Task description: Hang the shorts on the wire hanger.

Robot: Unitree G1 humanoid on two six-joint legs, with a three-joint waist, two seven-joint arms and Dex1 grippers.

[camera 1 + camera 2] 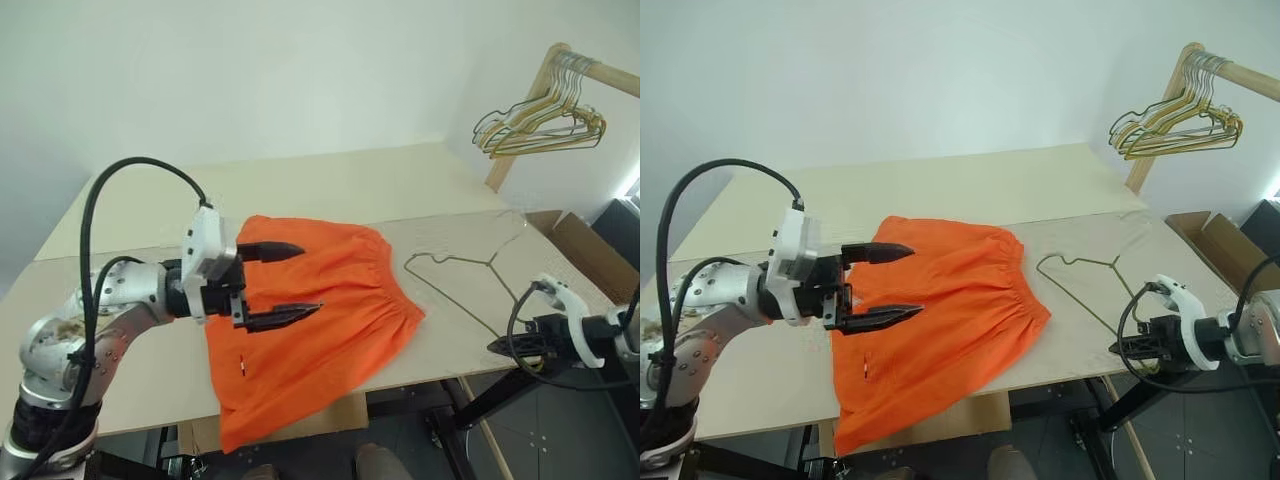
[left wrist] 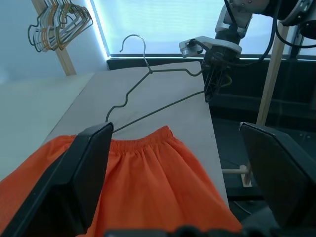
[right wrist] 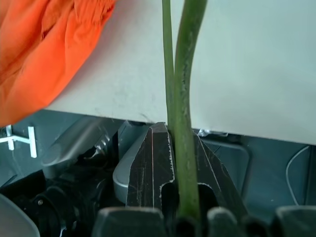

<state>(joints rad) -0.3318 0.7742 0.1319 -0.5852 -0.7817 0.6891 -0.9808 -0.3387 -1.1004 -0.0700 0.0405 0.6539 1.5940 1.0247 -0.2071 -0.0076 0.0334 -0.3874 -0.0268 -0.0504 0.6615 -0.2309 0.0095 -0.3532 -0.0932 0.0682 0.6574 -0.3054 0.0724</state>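
The orange shorts lie flat on the table, waistband toward the right, with one leg draped over the front edge. My left gripper hovers well above their left part, open, with nothing between its fingers. The wire hanger is held up off the table right of the waistband, hook pointing to the far right. At the table's right front edge my right gripper is shut on the hanger's lower corner; in the right wrist view the wire runs out from between its closed jaws.
A bunch of gold and green hangers hangs on a wooden rail at the back right. An open cardboard box stands on the floor beside the table's right end. Bare tabletop lies behind the shorts.
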